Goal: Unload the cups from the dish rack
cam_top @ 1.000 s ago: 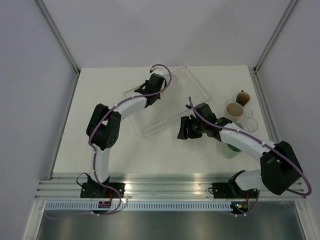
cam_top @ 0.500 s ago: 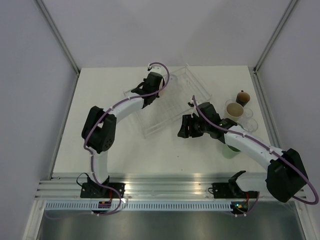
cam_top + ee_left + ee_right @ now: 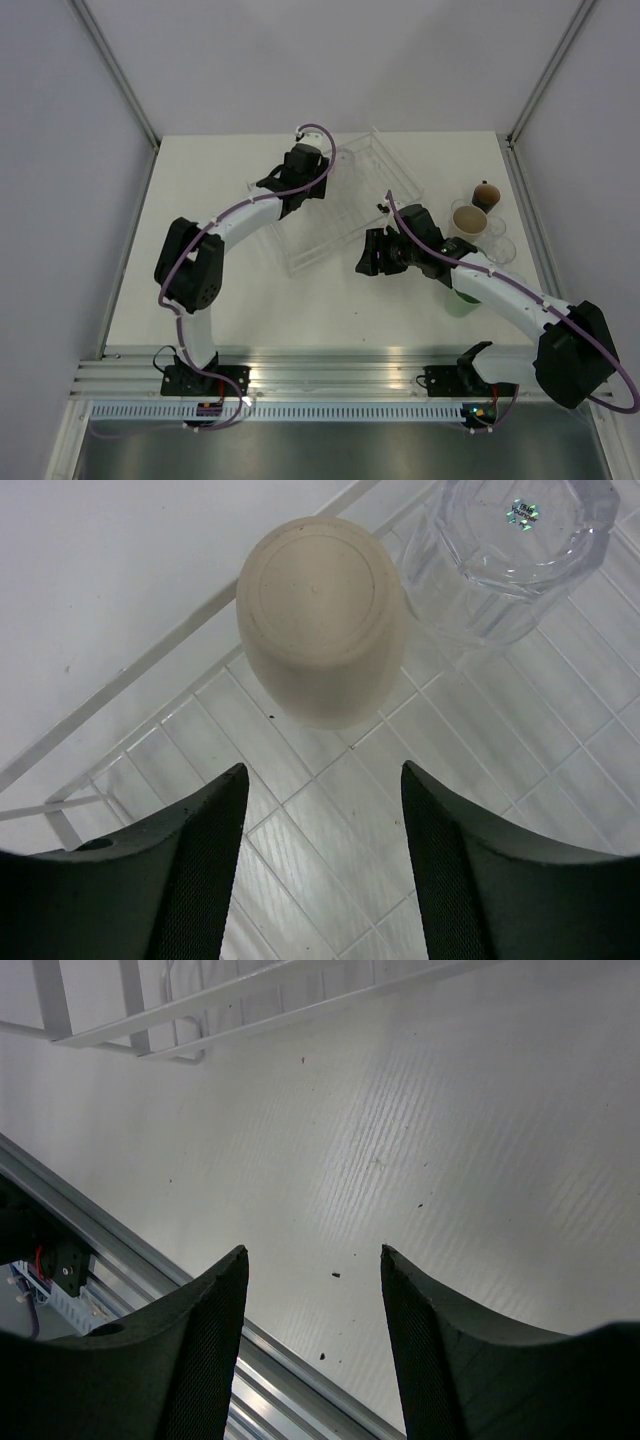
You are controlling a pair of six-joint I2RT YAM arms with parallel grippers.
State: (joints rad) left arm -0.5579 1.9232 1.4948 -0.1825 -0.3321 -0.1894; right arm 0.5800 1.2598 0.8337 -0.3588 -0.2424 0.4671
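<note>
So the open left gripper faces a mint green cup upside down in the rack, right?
No: the left wrist view shows a beige cup, not mint green, upside down in the dish rack before the open left gripper.

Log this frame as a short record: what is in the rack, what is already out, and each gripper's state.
in rack: beige cup and clear cup, both upside down, side by side in the dish rack
left gripper: open, facing the beige cup, not touching
right gripper: open, empty, over bare table
out, at right: second beige cup, dark brown cup, green cup partly under right arm
</note>
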